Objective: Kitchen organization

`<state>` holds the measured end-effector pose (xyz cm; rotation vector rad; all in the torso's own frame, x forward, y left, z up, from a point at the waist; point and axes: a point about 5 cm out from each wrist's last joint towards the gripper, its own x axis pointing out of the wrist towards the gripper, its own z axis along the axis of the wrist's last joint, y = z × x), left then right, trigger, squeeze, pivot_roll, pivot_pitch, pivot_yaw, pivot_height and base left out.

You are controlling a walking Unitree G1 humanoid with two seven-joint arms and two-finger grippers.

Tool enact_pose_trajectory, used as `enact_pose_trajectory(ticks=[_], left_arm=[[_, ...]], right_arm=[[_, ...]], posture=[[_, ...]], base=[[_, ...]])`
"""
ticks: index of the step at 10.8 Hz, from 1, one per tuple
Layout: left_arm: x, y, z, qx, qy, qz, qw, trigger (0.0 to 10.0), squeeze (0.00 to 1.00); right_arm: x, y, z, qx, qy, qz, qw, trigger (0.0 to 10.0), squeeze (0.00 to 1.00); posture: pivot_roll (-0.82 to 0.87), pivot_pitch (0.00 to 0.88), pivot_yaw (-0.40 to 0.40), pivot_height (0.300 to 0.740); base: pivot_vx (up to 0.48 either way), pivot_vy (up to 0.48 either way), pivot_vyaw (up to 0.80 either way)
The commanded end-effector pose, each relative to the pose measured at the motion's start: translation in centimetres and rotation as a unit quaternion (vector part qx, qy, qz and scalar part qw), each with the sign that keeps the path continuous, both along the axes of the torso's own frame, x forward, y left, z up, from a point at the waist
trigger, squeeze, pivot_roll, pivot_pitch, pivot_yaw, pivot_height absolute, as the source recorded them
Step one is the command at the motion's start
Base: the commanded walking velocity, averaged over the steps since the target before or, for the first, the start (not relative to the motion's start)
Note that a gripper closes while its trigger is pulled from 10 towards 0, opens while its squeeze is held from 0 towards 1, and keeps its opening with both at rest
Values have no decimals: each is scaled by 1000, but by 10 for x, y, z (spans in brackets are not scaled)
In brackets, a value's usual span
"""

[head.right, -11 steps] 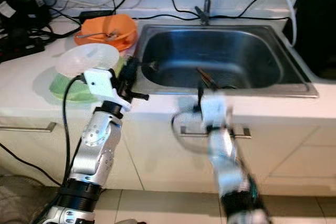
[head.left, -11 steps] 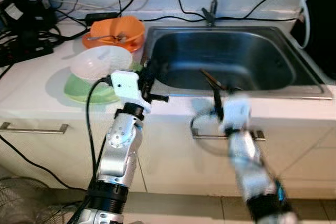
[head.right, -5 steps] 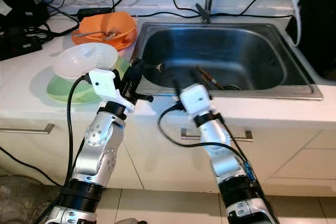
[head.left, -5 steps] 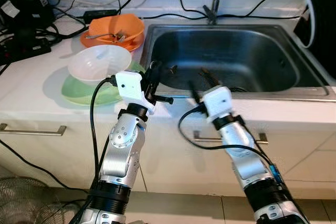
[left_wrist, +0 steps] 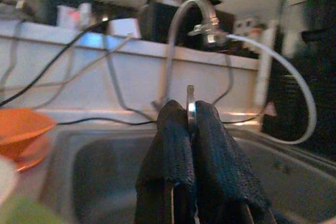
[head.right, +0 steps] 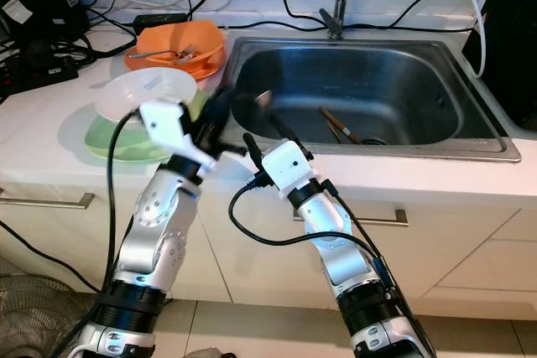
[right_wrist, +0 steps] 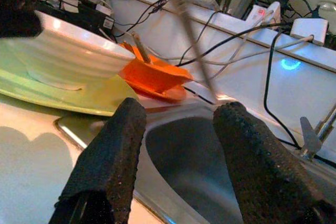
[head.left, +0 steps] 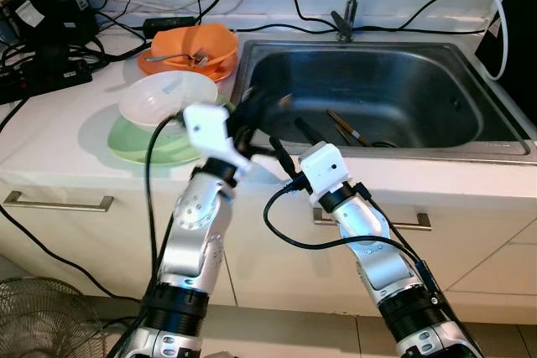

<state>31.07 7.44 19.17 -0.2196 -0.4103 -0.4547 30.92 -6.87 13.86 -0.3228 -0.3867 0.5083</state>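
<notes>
Left gripper pinches a thin metal utensil over the sink — right gripper beside it, fingers spread.

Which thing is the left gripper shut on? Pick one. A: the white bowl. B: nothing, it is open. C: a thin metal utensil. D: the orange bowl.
C: in the left wrist view the left gripper has its two black fingers pressed together on a thin metal utensil, held over the sink, while the white bowl and orange bowl sit apart on the counter.
</notes>
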Motion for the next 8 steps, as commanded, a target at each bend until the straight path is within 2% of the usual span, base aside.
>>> enact_pose_trajectory(ticks=[1, 3, 6, 8], left_arm=[[-1, -5, 8, 5, -14, -19, 1000, 10000, 0], [-5, -17, 7, 21, -14, -58, 998, 10000, 0], [-9, -24, 4, 34, -8, -91, 995, 10000, 0], [-12, -27, 2, 40, -3, -110, 993, 10000, 0]], right_arm=[[1, 4, 8, 5, -17, 9, 1000, 10000, 0], [4, 3, 13, 17, -23, -9, 1000, 10000, 0], [11, -5, 21, 46, -31, -59, 997, 10000, 0], [14, -5, 24, 59, -30, -70, 995, 10000, 0]], posture=[[85, 0, 63, 740], [83, 0, 62, 740], [85, 0, 62, 740], [86, 0, 64, 740]], base=[[0, 0, 0], [0, 0, 0], [0, 0, 0], [0, 0, 0]])
